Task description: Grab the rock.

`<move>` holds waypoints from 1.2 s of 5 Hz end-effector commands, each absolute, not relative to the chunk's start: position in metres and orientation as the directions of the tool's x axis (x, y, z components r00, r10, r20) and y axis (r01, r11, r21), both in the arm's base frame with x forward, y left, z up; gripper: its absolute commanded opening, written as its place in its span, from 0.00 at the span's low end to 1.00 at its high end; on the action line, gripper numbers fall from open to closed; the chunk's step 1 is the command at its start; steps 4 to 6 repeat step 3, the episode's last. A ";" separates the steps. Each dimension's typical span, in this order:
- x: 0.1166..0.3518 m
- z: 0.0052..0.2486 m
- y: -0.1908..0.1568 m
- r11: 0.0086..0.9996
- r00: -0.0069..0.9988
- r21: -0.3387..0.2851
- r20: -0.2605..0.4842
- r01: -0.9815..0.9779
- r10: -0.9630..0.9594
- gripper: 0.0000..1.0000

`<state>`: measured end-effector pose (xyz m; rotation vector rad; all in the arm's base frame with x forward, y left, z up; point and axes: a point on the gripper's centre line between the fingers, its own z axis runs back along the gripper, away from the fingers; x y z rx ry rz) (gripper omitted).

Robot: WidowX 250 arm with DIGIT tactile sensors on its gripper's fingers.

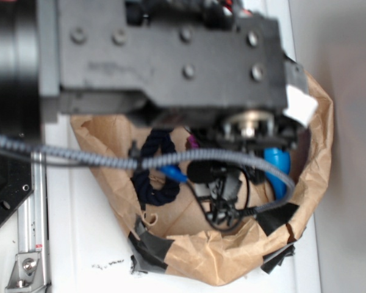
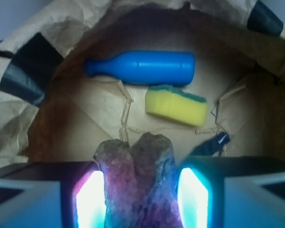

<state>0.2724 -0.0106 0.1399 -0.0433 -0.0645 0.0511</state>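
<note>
A crumpled brown paper bag (image 2: 19, 118), patched with black tape, fills my wrist view. Inside lie a blue bottle (image 2: 142, 68) and yellow sponge (image 2: 176, 107). My gripper (image 2: 137, 194) has the rock (image 2: 135, 180) between its glowing pads (image 2: 89, 199), seemingly clamped. I judge it hard, dense, jagged; mid-body grip suits.

The exterior view is bright but soft, the near black arm (image 1: 165, 55) badly blurred. The wrist view is dimmer; glowing finger pads (image 2: 91, 199) glare cyan-white.
</note>
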 end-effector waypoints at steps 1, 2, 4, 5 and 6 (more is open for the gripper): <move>0.278 0.156 -0.017 0.997 0.987 -0.043 0.144 -0.062 0.068 0.00; 0.279 0.156 -0.016 0.997 0.987 -0.053 0.143 -0.064 0.071 0.00; 0.278 0.155 -0.015 0.995 0.989 -0.076 0.125 -0.069 0.079 0.00; 0.278 0.155 -0.015 0.995 0.989 -0.076 0.125 -0.069 0.079 0.00; 0.278 0.155 -0.015 0.995 0.989 -0.076 0.125 -0.069 0.079 0.00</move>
